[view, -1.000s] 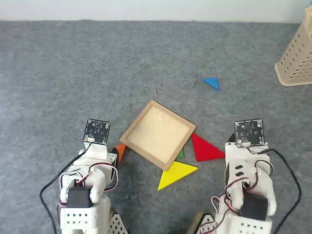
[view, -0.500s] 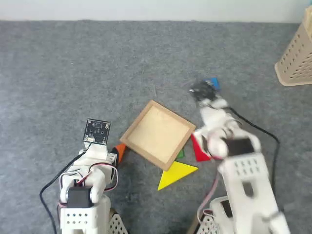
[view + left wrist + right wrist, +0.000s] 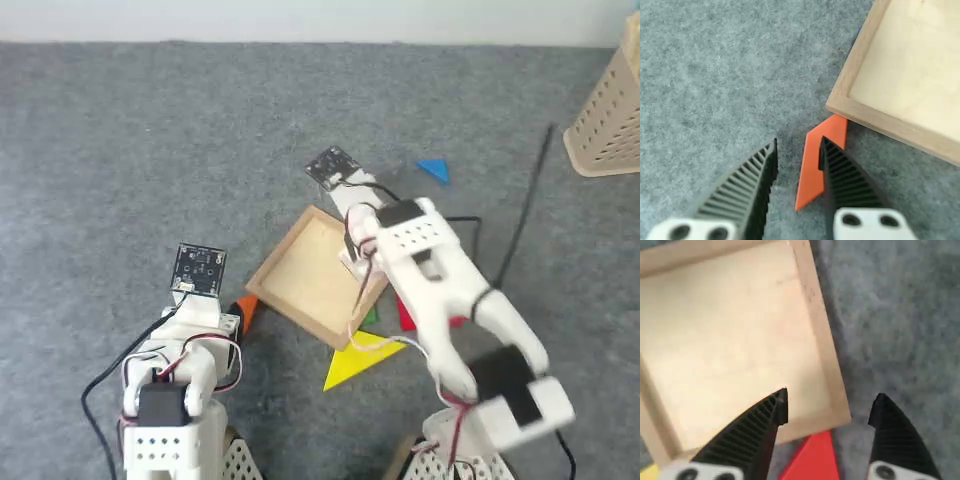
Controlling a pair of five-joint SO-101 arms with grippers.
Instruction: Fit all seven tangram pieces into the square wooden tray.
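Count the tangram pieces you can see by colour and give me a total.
blue piece: 1
orange piece: 1
yellow piece: 1
green piece: 1
red piece: 1
Total: 5 in view, none in the tray

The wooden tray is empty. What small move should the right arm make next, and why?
Probably lower slightly and close on the tray's rim, to shift the tray off the pieces under it. The right gripper hangs open above the wooden tray's rim, and the red triangle lies just outside that rim, close to the gripper.
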